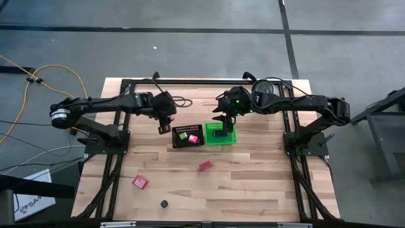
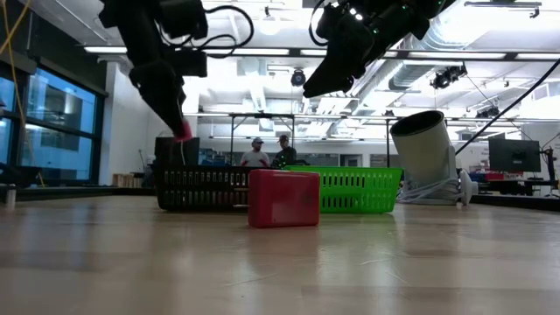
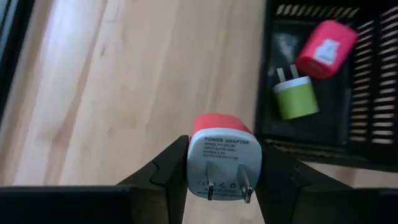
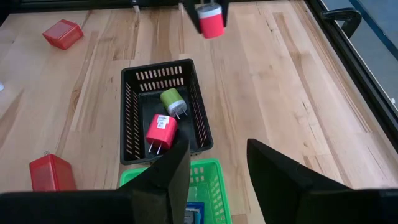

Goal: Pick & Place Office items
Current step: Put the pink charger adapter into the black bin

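Note:
My left gripper [image 1: 168, 123] is shut on a red power adapter [image 3: 222, 155] with a white pronged face. It hangs in the air just left of the black mesh tray [image 1: 188, 136]. A green adapter [image 3: 296, 98] and a pink-red adapter [image 3: 324, 48] lie in that tray. My right gripper [image 4: 214, 168] stands open above the green bin [image 1: 219, 134], with nothing between its fingers. Two red blocks [image 1: 205, 165] [image 1: 140, 182] and a small black piece [image 1: 164, 204] lie on the table nearer the front. My left gripper pinches the adapter's two opposite sides [image 3: 194, 163] between its two fingers. The white pronged face [image 3: 224, 177] points back toward the wrist and the red end points away. The fingers slant down from the table's left. The adapter is lifted clear [image 2: 183, 131] of table and tray.
A shiny silver round object [image 1: 261, 90] stands at the far right, behind my right arm. The black frame rails [image 1: 202, 81] run around the table. Bare wood lies left of the tray and along the near edge. People show in the room beyond [image 2: 267, 153].

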Robot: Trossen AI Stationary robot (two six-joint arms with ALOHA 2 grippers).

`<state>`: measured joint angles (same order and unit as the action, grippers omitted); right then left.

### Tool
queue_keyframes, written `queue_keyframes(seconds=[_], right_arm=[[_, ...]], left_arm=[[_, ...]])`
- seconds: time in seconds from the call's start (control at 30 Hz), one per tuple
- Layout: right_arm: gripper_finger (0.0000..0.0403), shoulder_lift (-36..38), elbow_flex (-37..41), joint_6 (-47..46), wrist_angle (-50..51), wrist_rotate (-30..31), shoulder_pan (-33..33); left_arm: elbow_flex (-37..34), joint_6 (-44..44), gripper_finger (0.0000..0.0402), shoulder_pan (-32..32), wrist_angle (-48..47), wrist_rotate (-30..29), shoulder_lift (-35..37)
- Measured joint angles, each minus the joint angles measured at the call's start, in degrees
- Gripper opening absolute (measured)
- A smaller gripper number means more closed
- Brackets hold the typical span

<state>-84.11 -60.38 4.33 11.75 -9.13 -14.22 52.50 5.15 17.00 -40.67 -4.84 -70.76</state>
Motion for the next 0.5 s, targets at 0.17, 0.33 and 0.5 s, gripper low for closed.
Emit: queue_keyframes(seconds=[0.17, 0.33, 0.5], right_arm=[[0.0145, 0.0, 0.0, 0.0, 0.0, 0.0, 0.0], [0.0145, 0.0, 0.0, 0.0, 0.0, 0.0, 0.0], [0.0145, 0.0, 0.0, 0.0, -0.2, 0.0, 0.0]], left_arm=[[1.2, -3.5, 0.0138, -4.3, -0.1, 0.0, -0.1], [5.4, -3.7, 0.0138, -8.9, -0.9, -3.4, -1.1], [13.1, -6.9, 0.0138, -12.7, -7.8, -6.6, -5.8]])
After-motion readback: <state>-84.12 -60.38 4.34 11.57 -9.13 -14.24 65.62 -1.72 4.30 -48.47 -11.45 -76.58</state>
